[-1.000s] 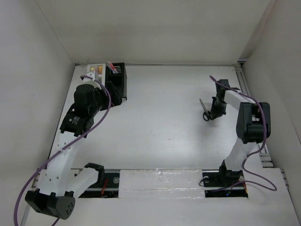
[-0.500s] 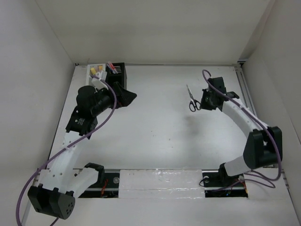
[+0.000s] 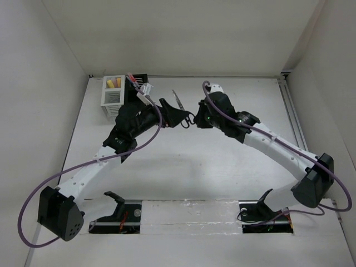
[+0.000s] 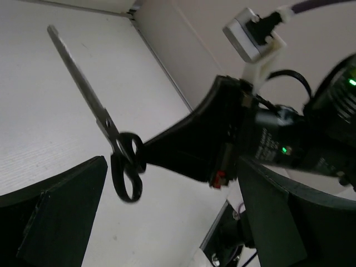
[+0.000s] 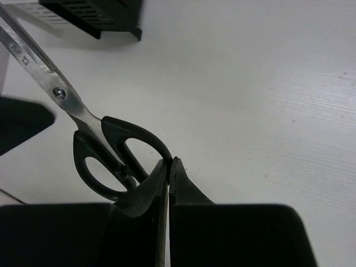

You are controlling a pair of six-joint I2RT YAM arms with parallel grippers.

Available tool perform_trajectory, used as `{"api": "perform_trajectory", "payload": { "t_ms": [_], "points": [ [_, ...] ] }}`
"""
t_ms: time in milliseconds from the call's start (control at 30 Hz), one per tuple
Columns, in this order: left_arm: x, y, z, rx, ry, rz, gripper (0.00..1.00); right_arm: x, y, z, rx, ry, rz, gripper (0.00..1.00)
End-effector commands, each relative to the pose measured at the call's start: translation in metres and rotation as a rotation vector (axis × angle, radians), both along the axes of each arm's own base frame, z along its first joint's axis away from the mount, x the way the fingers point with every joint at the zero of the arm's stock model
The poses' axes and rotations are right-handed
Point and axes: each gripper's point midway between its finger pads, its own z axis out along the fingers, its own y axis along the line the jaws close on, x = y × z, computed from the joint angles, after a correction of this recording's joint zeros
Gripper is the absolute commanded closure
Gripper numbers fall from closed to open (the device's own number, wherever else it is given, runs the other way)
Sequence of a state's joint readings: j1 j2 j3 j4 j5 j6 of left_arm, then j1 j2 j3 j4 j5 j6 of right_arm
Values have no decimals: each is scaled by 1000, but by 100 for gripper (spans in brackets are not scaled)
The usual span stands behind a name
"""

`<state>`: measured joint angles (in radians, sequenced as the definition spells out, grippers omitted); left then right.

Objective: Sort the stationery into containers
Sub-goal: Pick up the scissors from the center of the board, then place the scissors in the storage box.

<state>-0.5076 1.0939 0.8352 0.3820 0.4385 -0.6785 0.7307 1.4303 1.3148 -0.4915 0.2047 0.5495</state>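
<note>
The small black-handled scissors [image 3: 181, 107] hang in the air over the middle of the table, blades pointing to the far side. My right gripper [image 3: 196, 120] is shut on the rim of one handle loop [image 5: 139, 146]; its fingertips [image 5: 177, 167] pinch that rim. My left gripper [image 3: 177, 117] stands open right next to the scissors [image 4: 105, 125]; its wide-spread fingers [image 4: 55, 217] reach towards the handles without touching them. The containers, a white box [image 3: 113, 98] and a black box [image 3: 139, 81], stand at the far left, with yellow and red pens in them.
The left arm [image 3: 94, 164] and right arm [image 3: 278, 147] meet in an arch over the table's centre. White walls enclose the table on the left, back and right. The black box [image 5: 94, 16] lies beyond the scissors' blades in the right wrist view.
The right gripper lifted the scissors from the right side and carried them left to the centre. The left arm swung right, away from the containers, to meet them.
</note>
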Motion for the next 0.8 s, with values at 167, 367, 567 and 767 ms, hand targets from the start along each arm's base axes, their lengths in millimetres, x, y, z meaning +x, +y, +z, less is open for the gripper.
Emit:
{"api": "perform_trajectory", "payload": {
  "t_ms": [167,367,567,767],
  "points": [
    [32,15,13,20,-94,169,1,-13,30,41,78,-99,28,100],
    [34,19,18,13,-120,199,8,-28,40,50,106,-119,83,100],
    [39,20,20,12,-138,214,40,-40,52,54,148,-127,169,100],
    [37,18,28,2,-178,196,100,-47,61,53,155,-131,243,100]
  ]
}}
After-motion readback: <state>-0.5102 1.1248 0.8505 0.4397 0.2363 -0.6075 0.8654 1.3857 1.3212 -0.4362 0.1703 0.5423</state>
